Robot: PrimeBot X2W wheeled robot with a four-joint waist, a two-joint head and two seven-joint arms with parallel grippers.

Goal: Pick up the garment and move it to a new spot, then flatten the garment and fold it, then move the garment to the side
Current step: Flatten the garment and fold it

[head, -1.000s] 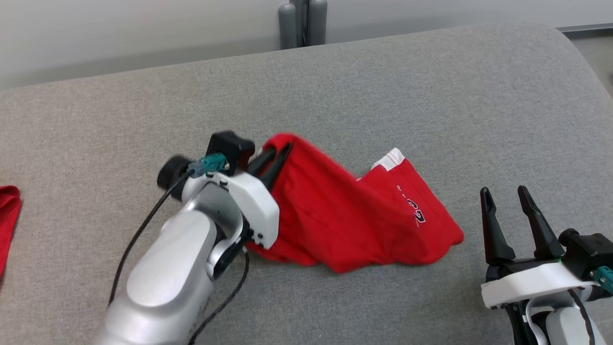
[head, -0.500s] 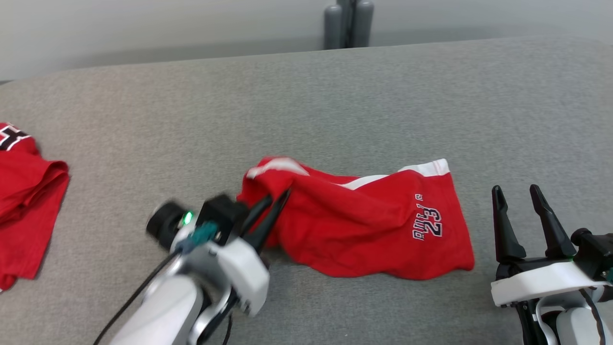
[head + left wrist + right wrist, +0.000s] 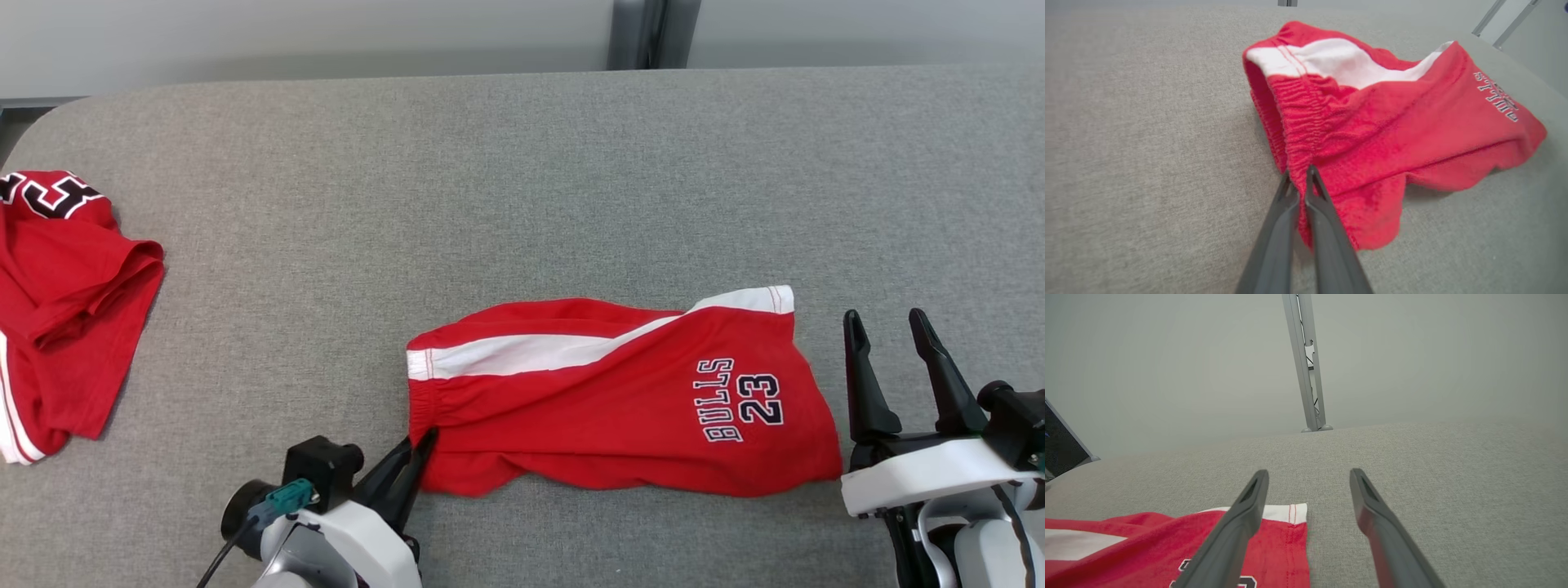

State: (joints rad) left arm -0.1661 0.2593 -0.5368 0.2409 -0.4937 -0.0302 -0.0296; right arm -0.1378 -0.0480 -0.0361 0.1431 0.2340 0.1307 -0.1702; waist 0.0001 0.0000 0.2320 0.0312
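Observation:
The garment (image 3: 604,400) is a pair of red shorts with a white side stripe and "BULLS 23" print, lying spread across the grey cushion (image 3: 522,188). My left gripper (image 3: 423,445) is shut on the elastic waistband at the garment's near-left corner; in the left wrist view the left gripper (image 3: 1299,176) pinches the gathered red waistband of the garment (image 3: 1392,122). My right gripper (image 3: 883,327) stands open just right of the shorts' leg hem, touching nothing. In the right wrist view the right gripper (image 3: 1308,475) has its fingers wide apart above the hem of the garment (image 3: 1286,539).
A second red garment (image 3: 65,310) lies crumpled at the cushion's far left edge. A grey metal post (image 3: 649,33) rises behind the cushion. The cushion's rounded back-left corner shows at the upper left.
The left gripper has pulled the waistband toward me and down onto the cushion, so the shorts now lie spread out and flatter. The camera has also turned left. The right gripper stays open beside the hem.

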